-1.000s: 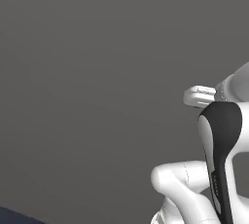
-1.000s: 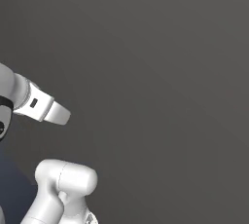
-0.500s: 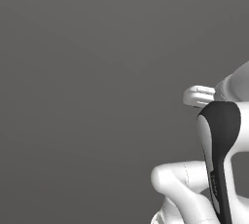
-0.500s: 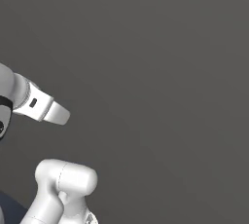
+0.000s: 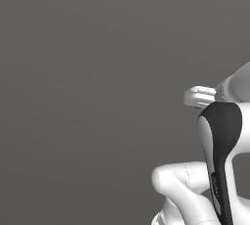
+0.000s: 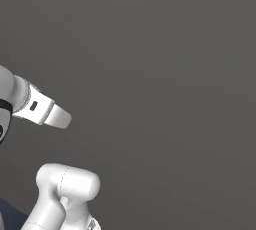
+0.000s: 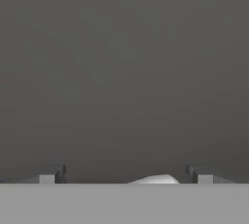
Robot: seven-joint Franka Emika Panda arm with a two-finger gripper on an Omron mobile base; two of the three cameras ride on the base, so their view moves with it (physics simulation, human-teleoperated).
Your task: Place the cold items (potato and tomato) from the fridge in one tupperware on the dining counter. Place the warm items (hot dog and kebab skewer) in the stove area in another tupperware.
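Still, end effector [image 7: 126, 173] unmoved, open

All 3 views face same plain grey surface [image 5: 97, 72].

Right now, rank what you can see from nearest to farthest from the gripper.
1. flat grey surface, straight ahead of the open gripper.
2. dark blue patch, low left in the right base view; too little shows to rank it against the surface.

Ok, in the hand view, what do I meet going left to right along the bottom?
One dark fingertip → plain grey surface showing through the open gap, with a white rounded bump low in it → the other dark fingertip. The gripper is open, with nothing held between its fingers.
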